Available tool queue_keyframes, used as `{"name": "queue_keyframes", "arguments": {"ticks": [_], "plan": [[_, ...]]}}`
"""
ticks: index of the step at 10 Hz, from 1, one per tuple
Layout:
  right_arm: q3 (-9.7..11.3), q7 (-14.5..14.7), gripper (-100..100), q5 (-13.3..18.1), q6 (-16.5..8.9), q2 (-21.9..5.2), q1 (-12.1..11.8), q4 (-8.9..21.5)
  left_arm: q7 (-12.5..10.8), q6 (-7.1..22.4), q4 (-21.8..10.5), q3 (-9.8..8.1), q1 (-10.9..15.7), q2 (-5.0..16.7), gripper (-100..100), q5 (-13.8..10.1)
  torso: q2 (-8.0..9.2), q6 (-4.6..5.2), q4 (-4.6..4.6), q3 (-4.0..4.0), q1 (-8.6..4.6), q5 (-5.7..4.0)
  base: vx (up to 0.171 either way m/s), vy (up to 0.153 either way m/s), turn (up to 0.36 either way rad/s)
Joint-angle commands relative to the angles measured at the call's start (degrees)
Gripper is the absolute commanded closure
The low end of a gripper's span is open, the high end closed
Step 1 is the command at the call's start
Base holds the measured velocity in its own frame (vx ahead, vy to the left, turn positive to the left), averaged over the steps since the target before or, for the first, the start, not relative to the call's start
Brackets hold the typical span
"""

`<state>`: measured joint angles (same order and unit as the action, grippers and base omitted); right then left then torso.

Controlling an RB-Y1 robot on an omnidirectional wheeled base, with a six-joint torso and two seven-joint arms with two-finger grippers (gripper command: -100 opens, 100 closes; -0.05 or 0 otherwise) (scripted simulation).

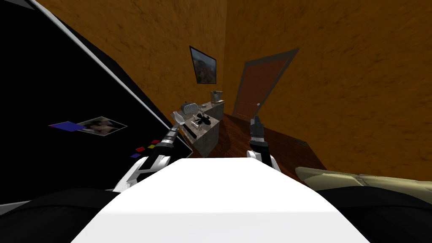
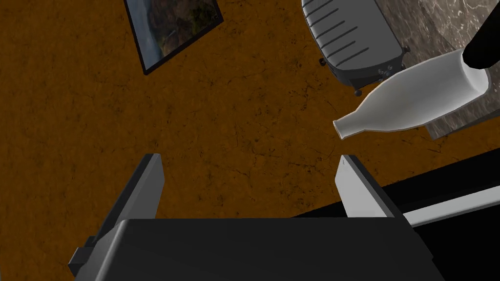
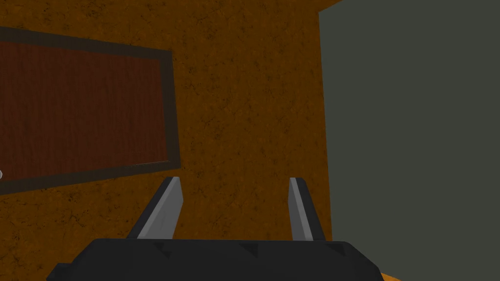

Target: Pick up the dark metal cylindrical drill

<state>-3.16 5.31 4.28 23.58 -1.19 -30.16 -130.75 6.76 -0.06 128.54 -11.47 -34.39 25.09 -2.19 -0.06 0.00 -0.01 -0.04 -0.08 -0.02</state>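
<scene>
Fingers [image 2: 149, 188] of the left gripper [image 2: 248, 158] stand spread with nothing between them, and they point at the orange wall just short of the white bottle [image 2: 415, 100], not at the target. From the head camera the left gripper [image 1: 174, 130] sits just this side of the bottle [image 1: 177, 117], which stands at the near corner of a stone-topped counter [image 1: 206, 141]. The drill [image 1: 203, 120] is the black cylinder lying on the near side of that counter, at the bottle's base and to its right. A black form touching the bottle's base in the left wrist view is probably part of it, though I cannot tell for sure. The main risk, as I judge it, is a straight reach that clips the bottle and topples it onto the drill or off the counter's edge. A grey ridged appliance [image 2: 351, 39] just behind the bottle leaves little room to swing wide on that side. Thin blades closing on a round dark body may also slip or roll it away if they meet it off-centre. The right gripper [image 1: 255, 121] hangs well to the right of the bottle, off the counter, its fingers [image 3: 166, 210] likewise spread and empty.
</scene>
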Motion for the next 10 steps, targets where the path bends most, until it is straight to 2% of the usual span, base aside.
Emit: {"name": "queue_keyframes", "arguments": {"ticks": [1,2,3,4,5,6,7,8,9,10], "plan": [[0.0,0.0,0,0.0,0.0,0.0,0.0,0.0,0.5,2.9,-1.7,-0.99,0.4,2.3,-100,-1.0,0.0,0.0,0.0,0.0,0.0,0.0,0.027,-0.037,-0.092],[0.0,0.0,0,0.0,0.0,0.0,0.0,0.0,0.5,4.5,-1.7,-0.99,0.4,2.3,-100,-1.0,-0.03,0.01,0.0,-0.02,-0.03,-0.01,0.025,-0.028,-0.036],[0.0,0.0,0,0.0,0.0,0.0,0.0,0.0,1.0,6.5,-2.7,-1.86,0.4,4.3,-100,-2.1,-0.03,0.0,-0.01,-0.02,-0.01,-0.01,0.027,-0.025,-0.094],[0.0,0.0,0,0.0,0.0,0.0,0.0,0.0,1.0,8.5,-2.7,-1.86,0.4,4.3,-100,-2.1,-0.05,0.02,-0.01,-0.03,0.0,0.0,0.023,-0.022,-0.045],[0.0,0.0,0,0.0,0.0,0.0,0.0,0.0,1.4,10.1,-3.8,-2.62,0.5,6.3,-100,-3.3,-0.02,-0.01,-0.01,-0.01,0.02,0.0,0.023,-0.031,-0.089],[0.0,0.0,0,0.0,0.0,0.0,0.0,0.0,1.4,12.1,-3.8,-2.62,0.5,6.3,-100,-3.3,-0.02,0.01,0.0,-0.01,-0.01,-0.01,0.021,-0.022,-0.041],[0.0,0.0,0,0.0,0.0,0.0,0.0,0.0,1.4,12.6,-3.8,-2.62,0.5,6.3,-100,-3.3,-0.01,-0.02,0.0,0.0,0.01,0.0,0.009,-0.006,0.014],[0.0,0.0,0,0.0,0.0,0.0,0.0,0.0,1.9,14.7,-4.8,-3.28,0.7,8.3,-100,-4.6,0.02,-0.01,0.01,0.01,0.05,0.01,0.016,-0.017,-0.094],[0.0,0.0,0,0.0,0.0,0.0,0.0,0.0,1.9,16.4,-4.8,-3.28,0.7,8.3,-100,-4.6,0.0,0.02,0.0,0.0,0.04,0.01,0.02,-0.015,-0.052],[0.0,0.0,0,0.0,0.0,0.0,0.0,0.0,2.5,18.2,-5.9,-3.81,1.0,10.2,-100,-6.0,0.0,-0.01,0.0,0.0,0.04,0.0,0.027,-0.019,-0.106]]}}
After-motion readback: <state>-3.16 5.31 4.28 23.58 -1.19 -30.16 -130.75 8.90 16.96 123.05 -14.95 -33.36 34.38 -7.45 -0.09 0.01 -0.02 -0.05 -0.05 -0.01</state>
